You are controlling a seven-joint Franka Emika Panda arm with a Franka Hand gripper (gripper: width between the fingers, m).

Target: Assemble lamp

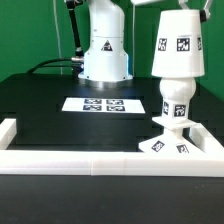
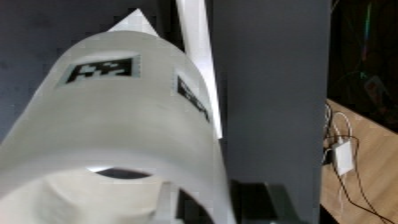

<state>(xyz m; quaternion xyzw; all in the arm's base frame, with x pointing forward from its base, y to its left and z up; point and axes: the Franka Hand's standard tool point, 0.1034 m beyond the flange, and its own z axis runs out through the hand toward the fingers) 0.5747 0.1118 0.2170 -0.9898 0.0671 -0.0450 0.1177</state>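
we see the lamp standing at the exterior view's right, hard by the white rail (image 1: 70,156) that frames the black table (image 1: 40,110); the flat angular base (image 1: 168,146) sits in the rail's corner, touching or nearly touching it, which leaves little room on that side, while the table lies open toward the exterior view's left. we count one base, one bulb (image 1: 176,98) rising from it on its stem, and one truncated-cone shade (image 1: 179,45) set over the bulb's top. the shade runs to the frame's upper edge, and in the wrist view it fills the picture, and the gripper is closed on its rim. behind stand the robot pedestal (image 1: 105,45) and one marker board (image 1: 97,104), well apart from the lamp. cables (image 2: 342,150) trail beyond the table's edge.
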